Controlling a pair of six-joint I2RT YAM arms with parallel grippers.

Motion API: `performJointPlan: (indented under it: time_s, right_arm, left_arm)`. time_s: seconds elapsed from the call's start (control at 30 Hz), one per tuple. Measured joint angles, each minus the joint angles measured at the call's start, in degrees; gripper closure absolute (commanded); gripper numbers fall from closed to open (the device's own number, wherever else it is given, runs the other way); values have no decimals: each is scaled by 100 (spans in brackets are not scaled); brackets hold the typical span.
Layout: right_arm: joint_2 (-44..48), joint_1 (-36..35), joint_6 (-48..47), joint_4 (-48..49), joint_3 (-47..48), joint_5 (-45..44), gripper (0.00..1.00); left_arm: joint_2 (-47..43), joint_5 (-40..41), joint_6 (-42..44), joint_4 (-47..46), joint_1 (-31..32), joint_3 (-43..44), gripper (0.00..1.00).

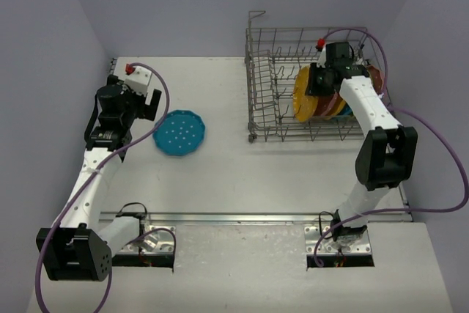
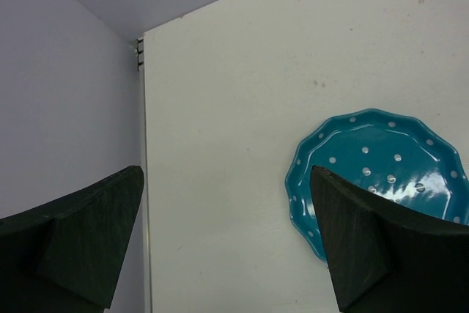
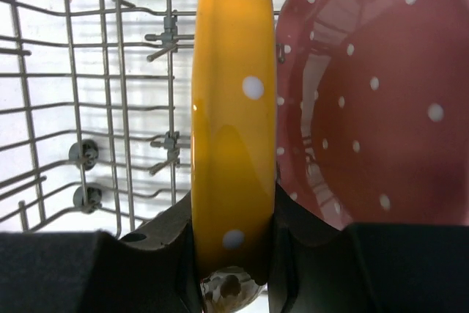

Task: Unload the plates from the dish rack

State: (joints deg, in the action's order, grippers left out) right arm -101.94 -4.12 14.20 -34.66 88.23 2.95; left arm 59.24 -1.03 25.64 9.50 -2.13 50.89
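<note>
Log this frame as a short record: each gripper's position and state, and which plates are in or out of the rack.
left gripper: open, empty, above the table at the teal plate's edge
teal plate: out of the rack, lying flat on the table
right gripper: inside the dish rack, closed on the orange-yellow plate's rim
orange-yellow plate: upright in the rack
pink plate: upright right beside it, not gripped
other plates: more in the rack, mostly hidden by the right arm

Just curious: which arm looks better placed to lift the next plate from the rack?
The right. The right gripper grips the orange-yellow plate inside the dish rack; the left gripper hangs open beside the teal plate.
</note>
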Motion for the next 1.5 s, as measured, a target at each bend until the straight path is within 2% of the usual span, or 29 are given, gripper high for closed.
performJointPlan:
  time_s: [0.2,0.33,0.5,0.7,0.87,1.0,1.13,1.3,1.4,1.5]
  right_arm:
    - [856,26,-137,-203,-14,-32,100]
    - [1574,22,-280,47,-10,128,100]
    - [2054,24,-386,339,158,371,100]
    - [2235,59,-95,336,202,1198,100]
    - [2277,72,523,353,198,2063,100]
    - [2283,72,1164,612,21,2851,100]
    - [2277,50,1855,1050,-428,3576,100]
    - [2261,-125,2227,1302,-803,3948,100]
    - [2264,-387,2307,1465,-968,4041,100]
    - [2277,-633,2421,1686,-1149,4212,100]
  left_arm:
    - [119,-285,-365,364,0,397,5]
    - [210,-586,-668,538,0,787,5]
    - [425,-1113,-1040,771,0,1257,5]
    - [796,-2972,-1699,1110,-4,1746,3]
    - [1196,-4599,-2728,913,35,1856,4]
    - [1673,-5280,-3444,595,290,1888,4]
    - [1989,-5457,-3884,445,990,1892,4]
    - [2163,-5451,-4259,237,1699,1999,7]
    - [2290,-5368,-4491,46,1871,2117,11]
    - [2423,-5224,-4704,-107,1897,2204,21]
